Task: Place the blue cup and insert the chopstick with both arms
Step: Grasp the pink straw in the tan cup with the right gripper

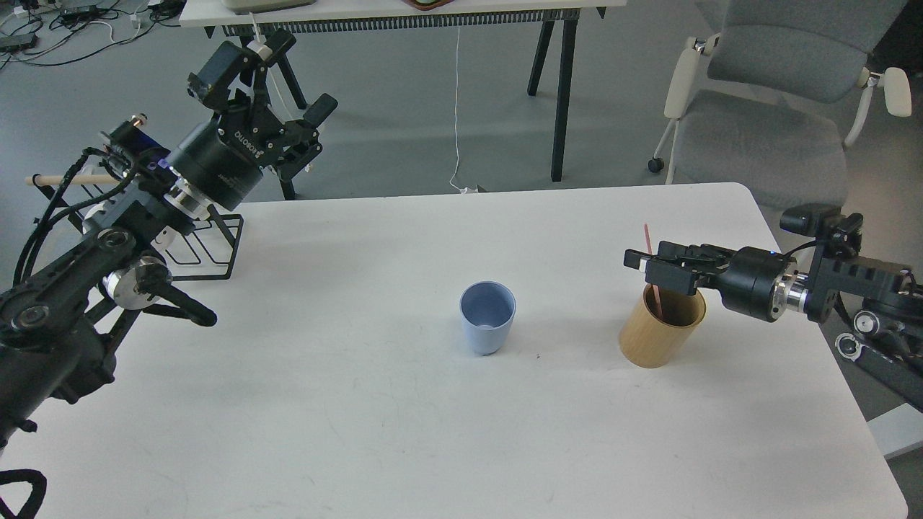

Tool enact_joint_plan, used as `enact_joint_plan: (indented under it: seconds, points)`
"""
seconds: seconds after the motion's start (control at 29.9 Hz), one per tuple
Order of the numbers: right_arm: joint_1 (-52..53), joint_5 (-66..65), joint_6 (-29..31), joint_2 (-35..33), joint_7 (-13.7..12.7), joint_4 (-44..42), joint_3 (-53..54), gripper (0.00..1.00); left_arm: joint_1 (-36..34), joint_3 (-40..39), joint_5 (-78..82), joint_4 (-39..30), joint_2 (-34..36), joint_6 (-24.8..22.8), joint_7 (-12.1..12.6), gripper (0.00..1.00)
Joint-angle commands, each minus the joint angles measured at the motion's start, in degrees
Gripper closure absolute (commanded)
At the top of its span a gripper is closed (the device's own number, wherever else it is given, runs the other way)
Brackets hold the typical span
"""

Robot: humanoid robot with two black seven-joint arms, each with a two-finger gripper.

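The blue cup (488,317) stands upright and empty on the white table (360,404), near the middle. To its right stands a wooden cylinder holder (660,328) with one pink chopstick (647,239) leaning inside it. The top of the chopstick sticks out above my right gripper (640,262). That gripper lies level just over the holder's rim, pointing left, its jaws slightly apart on either side of the chopstick. My left gripper (277,83) is raised past the table's back left corner, open and empty, far from the cup.
A black wire rack (209,245) sits at the table's back left corner, partly behind my left arm. A wooden dowel (65,179) pokes out at the far left. A grey chair (764,122) stands behind the table's right end.
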Motion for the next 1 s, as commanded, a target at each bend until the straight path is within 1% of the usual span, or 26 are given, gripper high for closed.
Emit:
enact_joint_plan:
  seconds: [0.0, 0.13, 0.2, 0.3, 0.37, 0.43, 0.53, 0.7, 0.8, 0.87, 0.97]
  points:
    - [0.4, -2.7, 0.5, 0.1, 0.0, -0.2, 0.0, 0.28, 0.0, 0.0, 0.0, 0.0, 0.0, 0.0, 0.0, 0.01]
    - [0.7, -3.7, 0.7, 0.0, 0.0, -0.5, -0.3, 0.28, 0.0, 0.0, 0.0, 0.1, -0.1, 0.0, 0.0, 0.01]
    - [1.2, -4.1, 0.7, 0.0, 0.0, -1.1, -1.5, 0.3, 0.0, 0.0, 0.0, 0.3, -0.7, 0.0, 0.0, 0.01]
    - [3.4, -5.2, 0.7, 0.0, 0.0, -1.3, -3.6, 0.37, 0.0, 0.0, 0.0, 0.4, -1.0, 0.0, 0.0, 0.01]
    - [4.2, -5.6, 0.7, 0.1, 0.0, -1.3, -5.2, 0.49, 0.0, 0.0, -0.1, 0.4, -1.0, 0.0, 0.0, 0.01]
    - [4.9, -5.7, 0.7, 0.1, 0.0, -1.3, -6.0, 0.57, 0.1, 0.0, -0.1, 0.5, -1.1, 0.0, 0.0, 0.01]
    - [5.5, -5.9, 0.7, 0.1, 0.0, -1.3, -6.2, 0.63, 0.1, 0.0, -0.1, 0.5, -1.1, 0.0, 0.0, 0.01]
    - [5.9, -8.1, 0.7, 0.1, 0.0, -1.6, -6.2, 0.68, 0.4, 0.0, -0.1, 0.5, -1.2, 0.0, 0.0, 0.01]
    - [6.0, -8.7, 0.7, 0.0, 0.0, -1.7, -6.2, 0.75, 0.5, 0.1, -0.1, 0.6, -1.2, 0.0, 0.0, 0.01]
    - [6.4, -9.2, 0.7, 0.0, 0.0, -1.7, -6.2, 0.76, 0.5, 0.1, -0.1, 0.5, -1.2, 0.0, 0.0, 0.01]
    - [6.7, -9.5, 0.7, -0.1, 0.0, -1.7, -6.3, 0.82, 0.4, 0.1, -0.1, 0.5, -1.2, 0.0, 0.0, 0.01]
